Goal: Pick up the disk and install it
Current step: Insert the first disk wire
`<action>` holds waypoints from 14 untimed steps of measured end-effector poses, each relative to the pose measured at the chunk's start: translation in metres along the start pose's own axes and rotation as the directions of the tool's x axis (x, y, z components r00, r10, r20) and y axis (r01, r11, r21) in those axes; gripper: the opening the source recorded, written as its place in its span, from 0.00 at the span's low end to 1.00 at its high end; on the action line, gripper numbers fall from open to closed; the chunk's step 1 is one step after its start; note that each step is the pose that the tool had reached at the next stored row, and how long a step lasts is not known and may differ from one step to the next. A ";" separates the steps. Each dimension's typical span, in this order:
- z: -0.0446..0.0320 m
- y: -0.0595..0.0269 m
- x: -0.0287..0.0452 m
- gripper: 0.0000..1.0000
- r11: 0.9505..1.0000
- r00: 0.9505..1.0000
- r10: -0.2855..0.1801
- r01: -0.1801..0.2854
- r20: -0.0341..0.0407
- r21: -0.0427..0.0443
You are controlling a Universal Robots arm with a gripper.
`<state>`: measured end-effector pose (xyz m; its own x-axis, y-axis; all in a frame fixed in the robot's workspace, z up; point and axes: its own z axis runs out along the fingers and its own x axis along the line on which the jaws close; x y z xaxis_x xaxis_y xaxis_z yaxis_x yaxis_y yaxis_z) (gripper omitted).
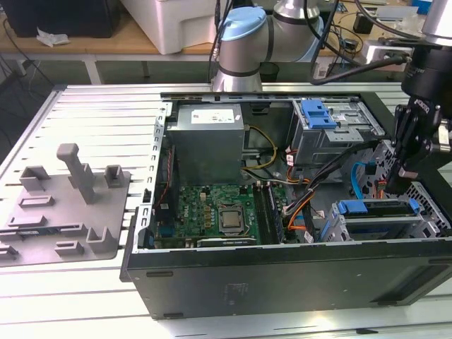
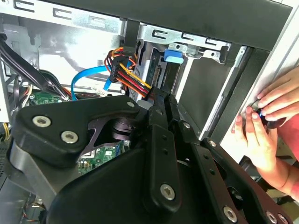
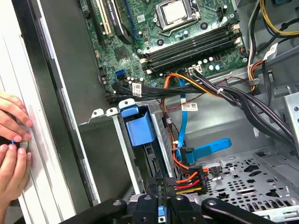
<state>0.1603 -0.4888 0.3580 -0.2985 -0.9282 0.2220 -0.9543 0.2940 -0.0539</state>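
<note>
**Inspector:** While the arm hangs over the corner bay, what is the condition of the gripper (image 3: 162,184)?

**Assessor:** Jaws are drawn narrow, nearly together. I cannot confirm whether anything is pinched between them. In the first wrist view the tips sit at the open end of the drive cage (image 3: 127,156).

**Inspector:** Location of the disk (image 3: 142,130)?

**Assessor:** It stands on edge inside that cage. Its blue carrier tab is at the end nearer the motherboard (image 3: 187,42), away from the gripper.

**Inspector:** Principal hazards?

**Assessor:** Two noted.
- **Cables:** The power connector bundle (image 3: 191,179) of red, yellow and black wires and the blue data cable (image 3: 205,149) lie just beside the tips. In my judgement, any sideways travel could snag them and strain the plugs.
- **Person nearby:** A person's hands (image 3: 11,154) rest on the table (image 3: 46,186) just outside the case wall (image 3: 60,93), holding some small item. An outward swing of the arm over that wall would carry it toward them.

**Inspector:** Clearances?

**Assessor:** Tight at the cage. Its rails flank the disk closely on both sides, so a skewed push would likely jam the carrier against the sheet-metal edges. Freer room lies over the perforated floor panel (image 3: 252,172) beyond the cables. The exterior view suggests there is also room straight up out of the open case.
</note>
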 end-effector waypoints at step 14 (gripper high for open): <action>0.0029 0.0041 0.0010 0.17 0.982 0.983 -0.183 0.183 0.007 0.043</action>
<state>0.1560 -0.4892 0.3552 -0.1187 -0.9680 0.2212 -0.9925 0.1094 -0.0538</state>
